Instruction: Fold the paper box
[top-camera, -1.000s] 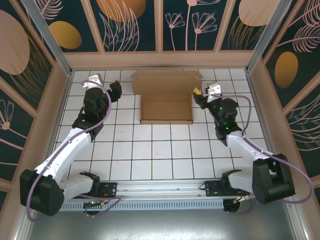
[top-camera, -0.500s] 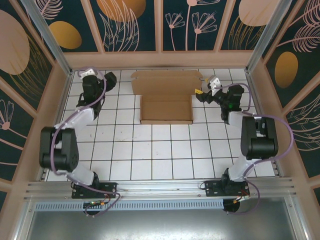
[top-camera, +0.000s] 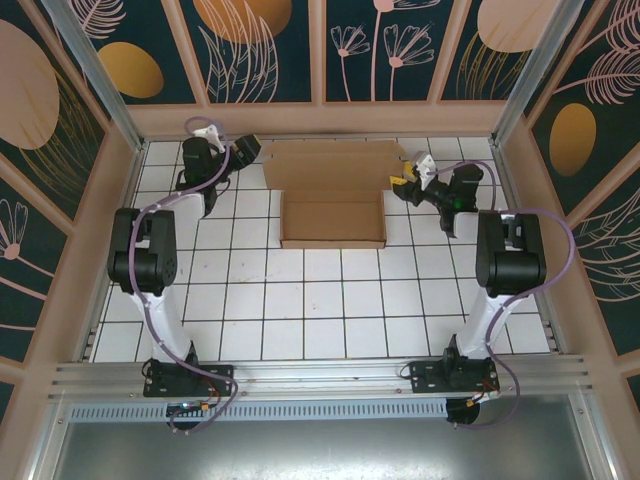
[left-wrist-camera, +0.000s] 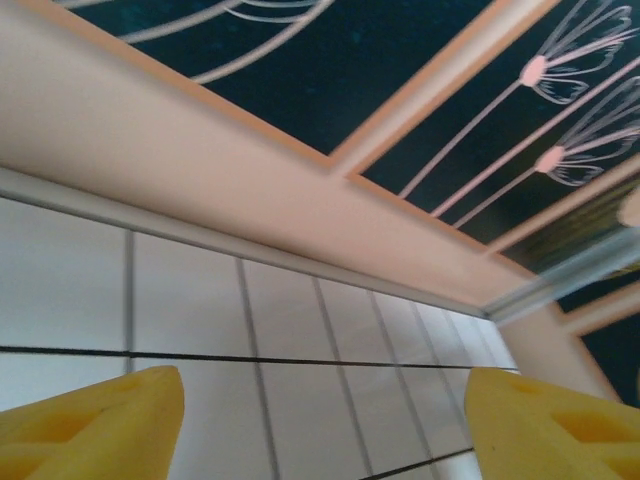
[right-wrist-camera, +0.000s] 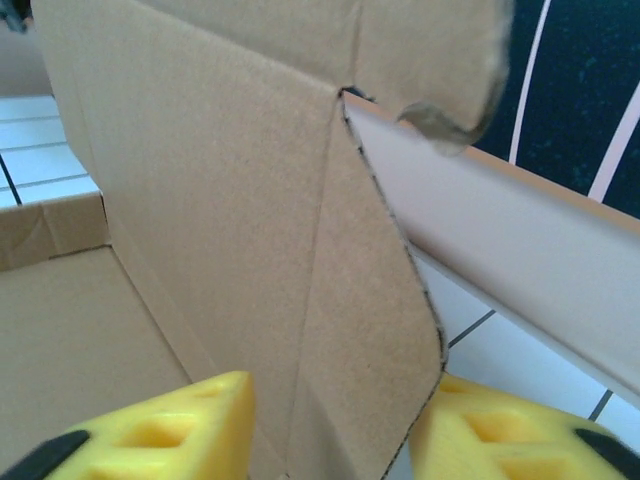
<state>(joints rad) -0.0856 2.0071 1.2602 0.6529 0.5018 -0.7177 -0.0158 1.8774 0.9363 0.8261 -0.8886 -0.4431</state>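
Observation:
The paper box (top-camera: 331, 212) is plain brown cardboard, a shallow tray on the white tiles with its lid flap standing up along the back edge. My left gripper (top-camera: 247, 153) hovers at the lid's left end, apart from it. In the left wrist view the left gripper (left-wrist-camera: 325, 400) is open, its yellow fingers (left-wrist-camera: 95, 420) wide apart over bare tiles. My right gripper (top-camera: 401, 184) is at the box's right side. In the right wrist view the right gripper (right-wrist-camera: 335, 420) is partly open, and an upright side flap (right-wrist-camera: 300, 250) stands between its fingers (right-wrist-camera: 500, 430).
The wooden back wall (top-camera: 320, 122) runs close behind the box and both grippers. Side walls (top-camera: 110, 200) close in the tiled floor (top-camera: 320, 300). Both arms stretch far back from their bases (top-camera: 190, 378).
The left arm has reached further back and its gripper has moved right toward the lid's left end. The right gripper stays at the right flap, and its jaws have narrowed.

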